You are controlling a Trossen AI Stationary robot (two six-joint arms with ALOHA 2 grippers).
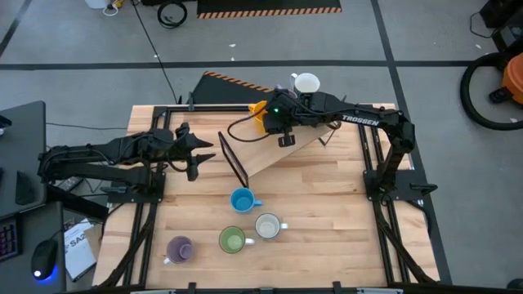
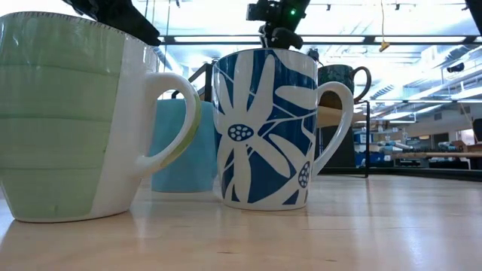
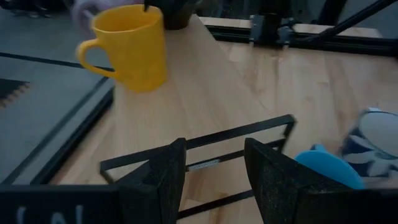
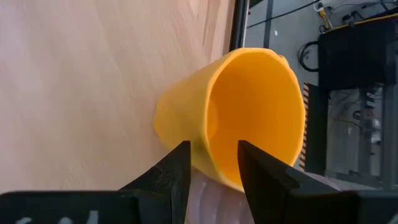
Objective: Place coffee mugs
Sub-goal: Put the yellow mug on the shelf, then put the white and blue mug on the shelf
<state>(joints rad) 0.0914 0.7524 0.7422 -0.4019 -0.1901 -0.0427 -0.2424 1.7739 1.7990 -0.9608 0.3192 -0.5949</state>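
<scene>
High view: right gripper [image 1: 274, 117] at the far edge of the raised wooden board [image 1: 278, 151], fingers apart around the rim of the yellow mug [image 1: 258, 111]. White mug [image 1: 306, 82] just beyond it. Left gripper [image 1: 196, 149] open, empty, beside the black wire rack [image 1: 233, 159]. Nearer: blue mug [image 1: 242, 199], green mug [image 1: 232, 239], floral mug [image 1: 267, 226], purple mug [image 1: 180, 248], none with visible contents. Right wrist view alone shows the yellow mug's empty inside. Low and left wrist views show a dark mug [image 2: 340, 83] behind. Butcher-block table [image 1: 327, 229]; grey floor.
</scene>
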